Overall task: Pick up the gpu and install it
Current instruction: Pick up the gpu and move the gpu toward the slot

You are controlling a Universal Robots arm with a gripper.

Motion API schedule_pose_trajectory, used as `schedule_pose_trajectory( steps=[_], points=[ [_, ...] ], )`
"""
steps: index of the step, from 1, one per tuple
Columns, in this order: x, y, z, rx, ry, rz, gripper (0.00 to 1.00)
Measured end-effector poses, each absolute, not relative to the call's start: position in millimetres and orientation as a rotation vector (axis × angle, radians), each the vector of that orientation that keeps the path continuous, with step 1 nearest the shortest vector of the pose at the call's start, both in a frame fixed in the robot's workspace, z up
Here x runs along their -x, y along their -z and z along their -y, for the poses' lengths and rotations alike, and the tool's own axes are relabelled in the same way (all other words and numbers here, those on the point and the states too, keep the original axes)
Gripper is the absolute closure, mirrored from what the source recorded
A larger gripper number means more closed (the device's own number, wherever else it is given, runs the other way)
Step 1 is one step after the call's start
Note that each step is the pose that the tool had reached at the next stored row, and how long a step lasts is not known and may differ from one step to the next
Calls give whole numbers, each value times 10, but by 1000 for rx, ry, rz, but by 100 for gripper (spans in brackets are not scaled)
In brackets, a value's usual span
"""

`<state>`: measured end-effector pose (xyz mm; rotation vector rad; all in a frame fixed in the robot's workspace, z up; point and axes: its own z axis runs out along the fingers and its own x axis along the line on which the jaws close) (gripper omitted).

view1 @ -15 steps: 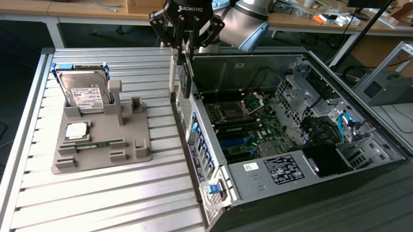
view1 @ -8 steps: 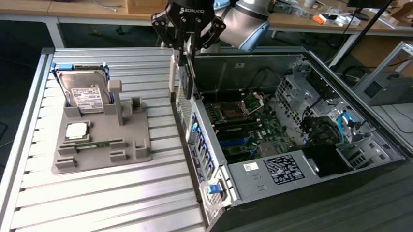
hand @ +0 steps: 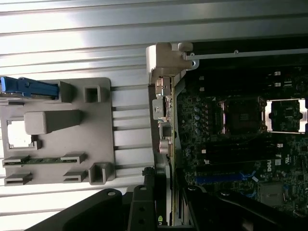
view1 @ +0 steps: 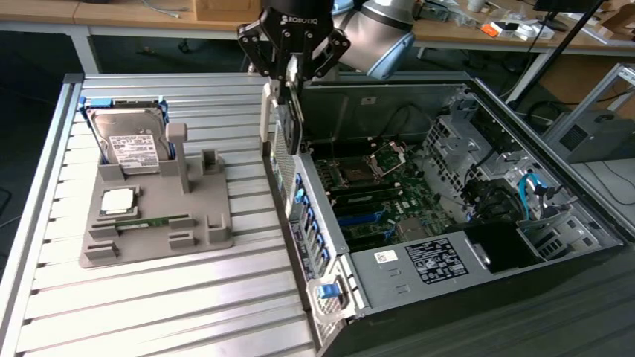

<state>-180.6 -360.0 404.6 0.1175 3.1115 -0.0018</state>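
- Gripper (view1: 288, 83), jaws pinching the gpu (view1: 279, 130), which stands upright on edge.
- The gpu is at the open computer case's (view1: 397, 100) rear wall, beside the motherboard (view1: 382, 193).

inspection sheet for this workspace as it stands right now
surface: ribbed metal table, grey holder tray on it
job's things: gpu hanging upright over the open computer case's rear edge, not yet seated
clutter: hard drive and memory stick in the tray
gripper: gripper shut on the gpu's top edge
cables: blue cables inside the case
surroundings: desks behind the table
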Motion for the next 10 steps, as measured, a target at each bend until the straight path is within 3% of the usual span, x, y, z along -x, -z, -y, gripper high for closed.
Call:
schedule_pose_trajectory(
  steps=[10],
  points=[
    [1743, -3998, 3600, -118, 4, -3112, 73]
  ],
)
